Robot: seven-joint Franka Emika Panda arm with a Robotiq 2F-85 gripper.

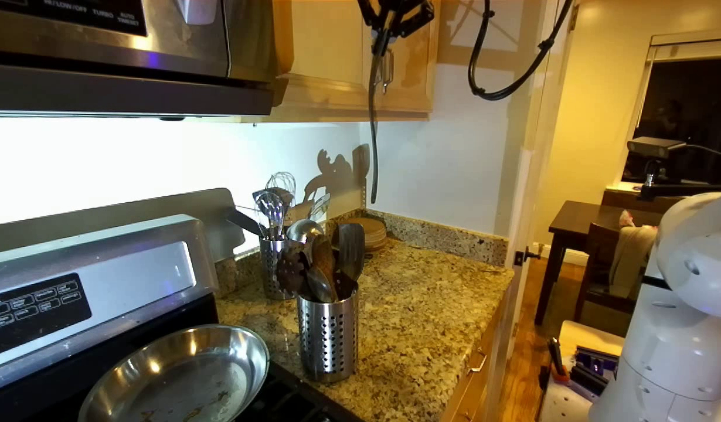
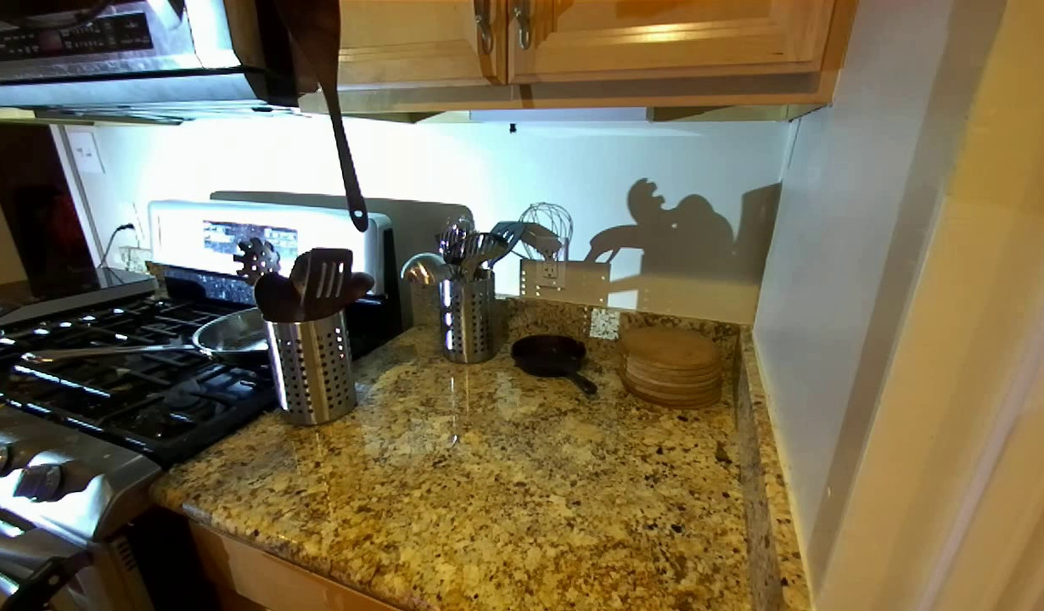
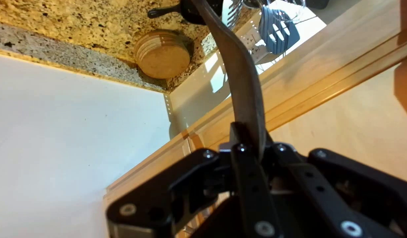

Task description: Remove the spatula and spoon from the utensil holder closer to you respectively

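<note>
My gripper [image 3: 253, 137] pinched the spatula [image 3: 240, 74] by its head, handle [image 2: 345, 161] dangling; I figured the long overhang could twist it loose.

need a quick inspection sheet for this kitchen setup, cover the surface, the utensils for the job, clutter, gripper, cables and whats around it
Surface: speckled counter, running beside the stove.
Spatula: out of the utensil holder, handle hanging down.
Spoon: likely the dark rounded head in that holder, which stands upright.
Clutter: slotted turner in the same holder; steel pan on the stove; rear holder, small dark skillet and stack of round boards on the counter.
Gripper: shut on the spatula's broad end.
Cables: black cable hanging in a loop.
Surroundings: microwave above the stove, wooden cabinets above the counter.
</note>
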